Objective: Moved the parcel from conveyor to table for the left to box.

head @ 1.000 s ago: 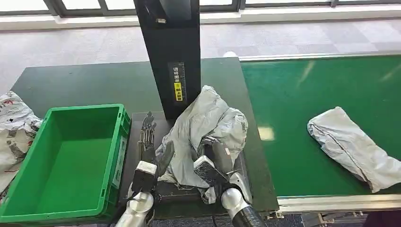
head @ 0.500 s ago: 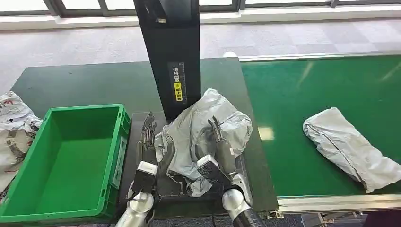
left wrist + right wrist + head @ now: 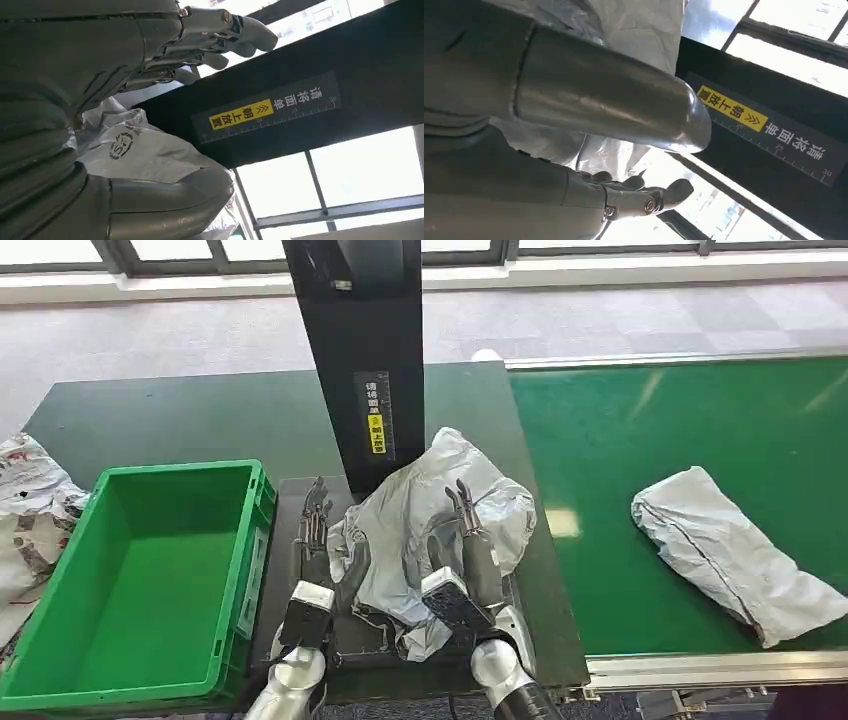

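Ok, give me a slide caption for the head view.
Both hands, left hand and right hand, flank a crumpled grey plastic parcel on the dark table beside an empty green plastic crate.

A dark green table [image 3: 180, 420] stood on the left of the scene, and a green conveyor belt [image 3: 680, 430] adjoined its right edge. On the table's near left sat a green plastic crate [image 3: 60, 640], and just right of it lay a dark flat platform [image 3: 290, 540]. A black upright post [image 3: 365, 350] with a yellow label rose from the platform's far end. A crumpled grey parcel bag [image 3: 410, 510] lay on the platform, right up against the post's base. At the table's far left edge lay a pile of printed white bags [image 3: 25, 500]. On the belt, toward its near right, lay a second grey parcel bag [image 3: 725, 555].
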`<action>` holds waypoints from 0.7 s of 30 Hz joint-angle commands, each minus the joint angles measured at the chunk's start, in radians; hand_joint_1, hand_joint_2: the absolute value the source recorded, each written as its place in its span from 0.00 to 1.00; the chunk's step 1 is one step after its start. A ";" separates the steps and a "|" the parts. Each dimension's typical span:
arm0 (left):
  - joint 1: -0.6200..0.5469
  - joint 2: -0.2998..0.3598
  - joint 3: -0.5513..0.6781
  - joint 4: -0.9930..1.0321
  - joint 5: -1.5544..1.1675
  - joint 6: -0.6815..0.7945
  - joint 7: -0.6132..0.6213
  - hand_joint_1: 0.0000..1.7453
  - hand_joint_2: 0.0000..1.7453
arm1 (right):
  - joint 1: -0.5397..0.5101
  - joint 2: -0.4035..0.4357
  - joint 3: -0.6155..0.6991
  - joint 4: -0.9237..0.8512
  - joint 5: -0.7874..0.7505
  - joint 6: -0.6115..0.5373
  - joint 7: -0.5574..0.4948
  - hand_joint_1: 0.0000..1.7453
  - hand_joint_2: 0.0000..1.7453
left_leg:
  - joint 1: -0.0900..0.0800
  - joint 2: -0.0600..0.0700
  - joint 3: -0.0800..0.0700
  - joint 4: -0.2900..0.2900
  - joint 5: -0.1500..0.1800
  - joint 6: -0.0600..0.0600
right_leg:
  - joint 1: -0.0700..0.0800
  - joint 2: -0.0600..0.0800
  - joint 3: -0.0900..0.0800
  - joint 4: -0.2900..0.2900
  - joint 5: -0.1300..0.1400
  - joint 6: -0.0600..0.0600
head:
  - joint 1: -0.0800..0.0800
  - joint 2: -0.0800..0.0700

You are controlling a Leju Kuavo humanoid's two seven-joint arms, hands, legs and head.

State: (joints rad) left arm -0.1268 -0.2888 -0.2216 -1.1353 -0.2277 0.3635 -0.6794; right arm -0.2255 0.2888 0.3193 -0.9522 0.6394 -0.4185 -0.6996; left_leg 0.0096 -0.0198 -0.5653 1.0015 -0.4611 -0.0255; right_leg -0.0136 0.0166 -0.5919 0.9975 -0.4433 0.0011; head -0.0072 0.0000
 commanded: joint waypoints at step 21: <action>-0.260 -0.060 -0.246 0.426 -0.498 0.112 0.245 0.00 1.00 | 0.197 0.011 -0.259 -0.605 -0.066 -0.280 0.001 0.00 0.00 | -0.001 -0.004 -0.003 0.002 0.001 0.002 | 0.000 -0.008 -0.001 0.000 0.000 0.000 | 0.000 0.000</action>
State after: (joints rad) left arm -0.2014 -0.2895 -0.3639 -0.9725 -0.7037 0.4318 -0.5186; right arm -0.0539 0.2624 0.1992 -1.4411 0.5619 -0.7008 -0.7000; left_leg 0.0085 -0.0166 -0.5648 1.0019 -0.4619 -0.0247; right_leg -0.0145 0.0185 -0.5937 0.9965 -0.4424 0.0015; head -0.0073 0.0000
